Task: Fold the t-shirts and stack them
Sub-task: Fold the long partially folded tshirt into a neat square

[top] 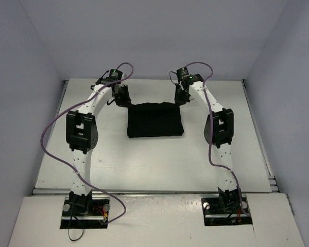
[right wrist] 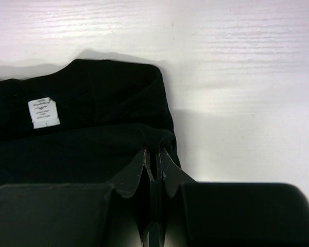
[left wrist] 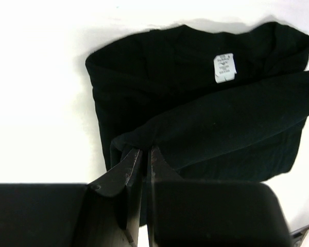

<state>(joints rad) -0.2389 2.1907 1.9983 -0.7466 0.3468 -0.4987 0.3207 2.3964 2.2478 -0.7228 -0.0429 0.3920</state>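
The black t-shirt (top: 155, 121) lies partly folded on the white table (top: 144, 159), a little behind its middle. My left gripper (top: 124, 99) is shut on the shirt's far left corner, and my right gripper (top: 181, 96) is shut on its far right corner. In the left wrist view the jaws (left wrist: 146, 152) pinch a fold of black cloth lifted over the rest of the t-shirt (left wrist: 195, 103), whose white neck label (left wrist: 224, 69) shows. In the right wrist view the jaws (right wrist: 154, 152) grip a bunched edge of the t-shirt (right wrist: 92, 134), the label (right wrist: 43, 112) at the left.
Grey walls enclose the table on the left, back and right. Purple cables (top: 56, 139) hang along both arms. The arm bases (top: 85, 206) stand at the near edge.
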